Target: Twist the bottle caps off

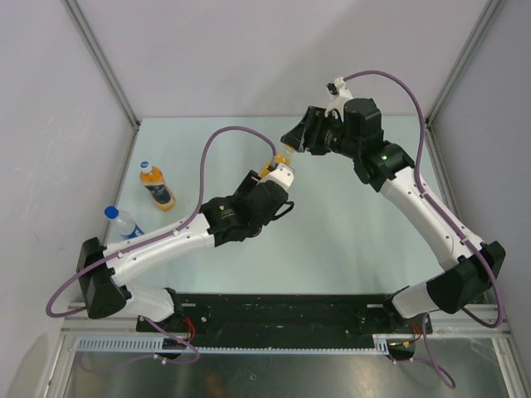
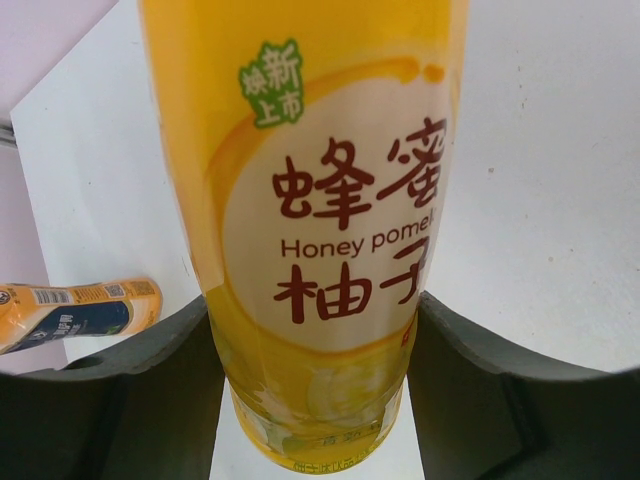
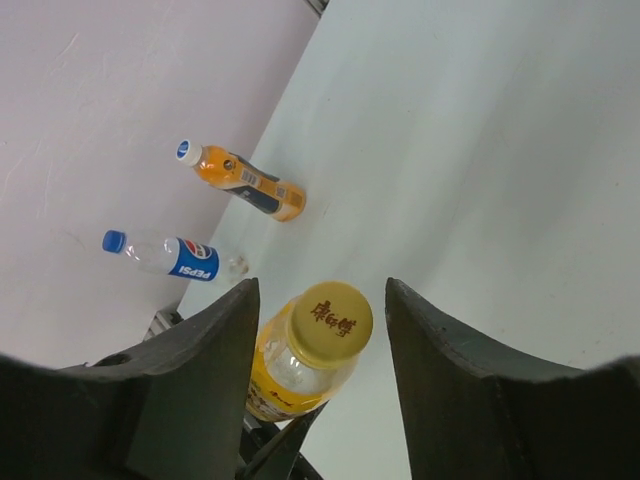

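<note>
My left gripper (image 2: 315, 385) is shut on the lower body of the tall yellow bottle (image 2: 320, 200) and holds it tilted above the table (image 1: 348, 240). Its yellow cap (image 3: 330, 322) sits on the neck, between the fingers of my right gripper (image 3: 322, 340). That gripper is open, with a gap on each side of the cap. From above, the right gripper (image 1: 294, 139) meets the yellow bottle (image 1: 278, 163) mid-table. The short orange bottle (image 3: 250, 185) with its white cap (image 3: 186, 151) and the clear water bottle (image 3: 175, 255) with its blue cap (image 3: 113, 241) stand at the table's left edge.
The orange bottle (image 1: 156, 186) and the water bottle (image 1: 124, 222) stand close to the left wall (image 1: 66, 124). White walls with metal frame posts (image 1: 104, 62) enclose the table on the left, back and right. A black base rail (image 1: 274, 315) runs along the near edge.
</note>
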